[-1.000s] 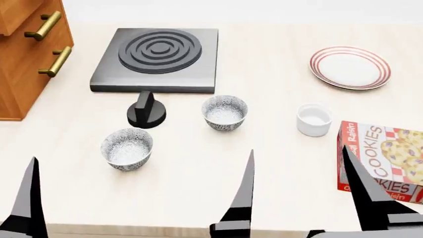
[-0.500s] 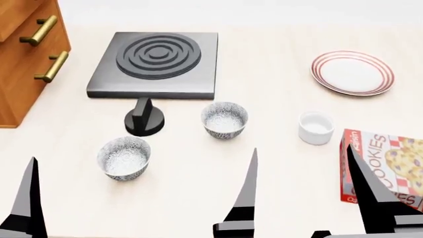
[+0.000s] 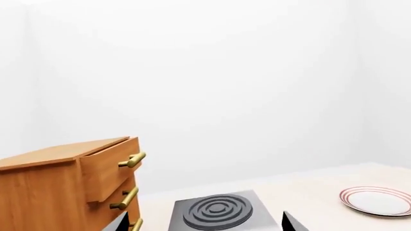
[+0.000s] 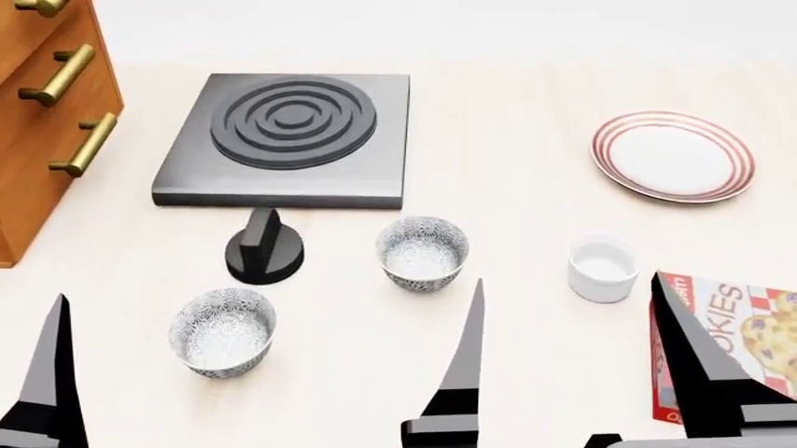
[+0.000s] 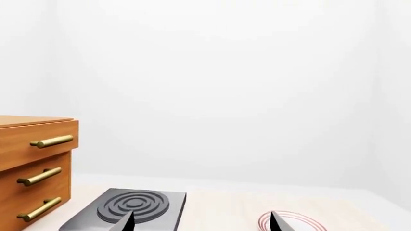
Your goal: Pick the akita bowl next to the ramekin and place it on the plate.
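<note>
Bare white walls stand behind a pale wood-grain worktop (image 3: 308, 192) in the left wrist view. On it sit an orange-brown wooden drawer cabinet with brass bar handles (image 3: 70, 185), a dark grey square hotplate with raised concentric rings (image 3: 217, 213) and, further off, the wide shallow white plate with thin red rings (image 3: 378, 200). Only two dark finger tips of the left gripper (image 3: 202, 226) show at the frame's edge, set wide apart with nothing between them. No bowl is visible here.

The head view looks down on the same worktop. There are two small deep bowls with a dense grey-and-white flower pattern. One, the akita bowl (image 4: 424, 252) to be picked, stands beside the small plain glossy white ramekin (image 4: 603, 269), apart from it; its twin bowl (image 4: 223, 330) stands nearer the left arm, close to a black round knob (image 4: 263, 252). There is one ramekin, one plate, one hotplate and one red cookie box (image 4: 729, 350). The left gripper (image 4: 261, 373) is spread wide and empty. Of the right gripper (image 4: 697, 373) only one finger shows clearly, so I cannot tell its opening here. The target bowl lies ahead, between the two arms, just beyond the left gripper's inner finger; either arm looks able to reach it.

The right wrist view shows two finger tips apart and empty, with the hotplate and plate beyond.
</note>
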Tool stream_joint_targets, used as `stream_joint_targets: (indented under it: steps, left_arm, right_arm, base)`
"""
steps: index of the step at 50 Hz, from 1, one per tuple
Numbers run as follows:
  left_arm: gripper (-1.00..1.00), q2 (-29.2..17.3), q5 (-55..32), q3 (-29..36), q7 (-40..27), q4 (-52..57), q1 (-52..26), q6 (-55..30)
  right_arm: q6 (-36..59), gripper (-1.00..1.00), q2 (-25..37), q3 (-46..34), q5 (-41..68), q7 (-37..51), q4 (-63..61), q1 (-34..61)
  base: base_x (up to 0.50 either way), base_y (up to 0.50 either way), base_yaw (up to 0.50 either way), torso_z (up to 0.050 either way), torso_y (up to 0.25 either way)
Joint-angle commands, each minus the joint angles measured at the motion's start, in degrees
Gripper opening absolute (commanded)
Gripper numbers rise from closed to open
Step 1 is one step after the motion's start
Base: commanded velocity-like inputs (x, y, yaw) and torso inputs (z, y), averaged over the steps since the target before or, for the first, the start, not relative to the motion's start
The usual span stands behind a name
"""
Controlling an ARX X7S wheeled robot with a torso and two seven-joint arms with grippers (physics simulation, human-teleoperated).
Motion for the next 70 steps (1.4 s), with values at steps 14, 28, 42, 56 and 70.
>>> stream_joint_targets:
  steps: [14,28,42,56,70]
  left_arm:
    - [1.00,-0.6,0.1,1.0,-0.7,-0.4,-0.3,0.9]
    - [1.00,-1.0,0.1,1.4,-1.1,-0.4,-0.3,1.4]
    - [1.00,-1.3,0.2,1.9,-1.3,-0.5,-0.4,1.8]
    - [1.00,-1.3,0.0,2.3,-1.4,-0.8,-0.9,1.8]
    - [1.00,-1.6,-0.4,2.5,-1.8,-0.8,-1.3,2.0]
  right_arm:
    - [-1.3,1.00,0.9,-1.6,-0.1,0.7,0.2,0.7]
    - [-2.1,1.00,1.2,-2.5,-0.3,0.8,0.2,0.9]
    - [-3.0,1.00,1.7,-3.2,-0.5,0.9,0.3,1.0]
    - [-3.8,1.00,2.0,-3.7,-0.7,0.9,0.7,1.1]
    - [-3.4,1.00,2.2,-4.2,0.2,1.6,0.1,2.4]
  base:
    - [0.19,0.00,0.00,0.000,0.000]
    - [0.19,0.00,0.00,0.000,0.000]
    - [0.19,0.00,0.00,0.000,0.000]
    - [0.22,0.00,0.00,0.000,0.001]
    - [0.23,0.00,0.00,0.000,0.000]
